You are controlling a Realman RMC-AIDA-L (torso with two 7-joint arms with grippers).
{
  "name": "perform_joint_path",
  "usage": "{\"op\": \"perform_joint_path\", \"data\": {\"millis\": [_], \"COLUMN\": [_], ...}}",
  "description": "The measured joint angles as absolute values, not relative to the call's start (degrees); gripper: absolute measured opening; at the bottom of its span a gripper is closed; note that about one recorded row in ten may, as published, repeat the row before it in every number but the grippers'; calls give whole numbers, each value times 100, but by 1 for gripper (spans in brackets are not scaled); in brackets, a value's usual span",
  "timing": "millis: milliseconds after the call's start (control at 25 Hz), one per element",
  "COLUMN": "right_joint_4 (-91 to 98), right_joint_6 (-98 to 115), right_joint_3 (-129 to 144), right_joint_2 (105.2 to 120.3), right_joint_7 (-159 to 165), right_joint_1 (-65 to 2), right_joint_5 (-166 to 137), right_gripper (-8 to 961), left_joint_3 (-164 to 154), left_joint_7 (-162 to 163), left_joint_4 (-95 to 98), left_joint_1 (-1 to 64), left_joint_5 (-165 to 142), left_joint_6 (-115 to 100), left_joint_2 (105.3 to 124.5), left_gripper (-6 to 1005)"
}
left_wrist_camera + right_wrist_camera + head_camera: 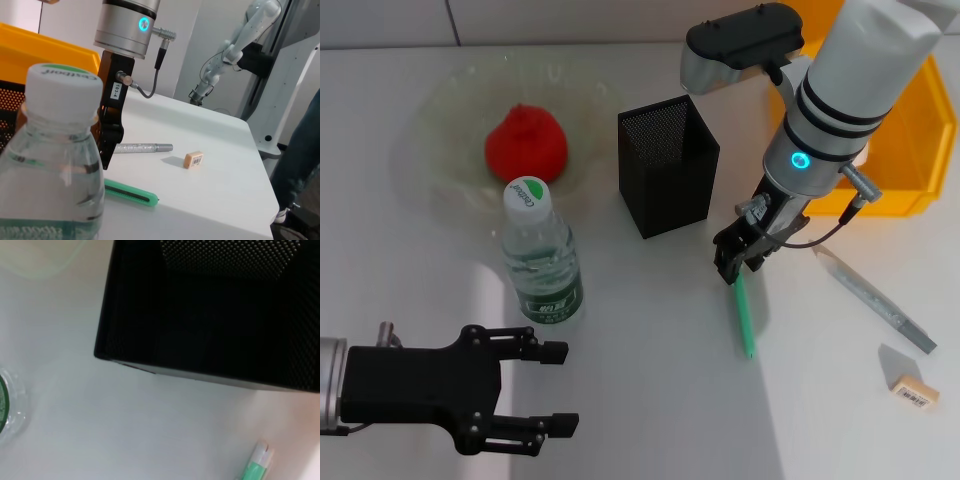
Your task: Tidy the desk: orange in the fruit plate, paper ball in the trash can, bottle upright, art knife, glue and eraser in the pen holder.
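Hiding their tips over the green art knife, right fingers unreadable; left fingers spread, empty.

Counted on the white desk are one round red-orange fruit, one translucent pale-green glass bowl, one clear plastic water bottle, one square black mesh cup, one orange-yellow plastic bin, one slim green knife, one silvery glue stick and one beige eraser block.

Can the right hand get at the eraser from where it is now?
Probably yes. The right hand sits at the green art knife, and the eraser lies alone on bare table; nothing lies between.
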State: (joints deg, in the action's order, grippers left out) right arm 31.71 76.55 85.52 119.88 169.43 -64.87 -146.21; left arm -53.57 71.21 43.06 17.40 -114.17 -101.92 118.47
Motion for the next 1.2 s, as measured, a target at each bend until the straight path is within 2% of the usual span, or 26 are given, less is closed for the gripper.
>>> {"op": "perform_joint_path", "data": {"millis": [400,640,1200], "right_joint_4": [3185,3171,3164], "right_joint_6": [7639,7610,7612], "right_joint_3": [8696,8701,8701], "right_joint_2": [11988,11988,11988], "right_joint_7": [16945,16946,16945], "right_joint_1": [-6486,-6486,-6486], "right_joint_5": [-14622,-14616,-14606], "right_gripper": [292,201,107], "left_joint_3": [-5370,-5371,-5370], "left_joint_7": [7105,7079,7060], "left_joint_4": [4304,4257,4246], "left_joint_1": [1749,1762,1776], "left_joint_5": [-11417,-11417,-11417], "left_joint_6": [-10185,-10186,-10187], "left_joint_2": [11847,11848,11848], "left_gripper": [768,768,768]}}
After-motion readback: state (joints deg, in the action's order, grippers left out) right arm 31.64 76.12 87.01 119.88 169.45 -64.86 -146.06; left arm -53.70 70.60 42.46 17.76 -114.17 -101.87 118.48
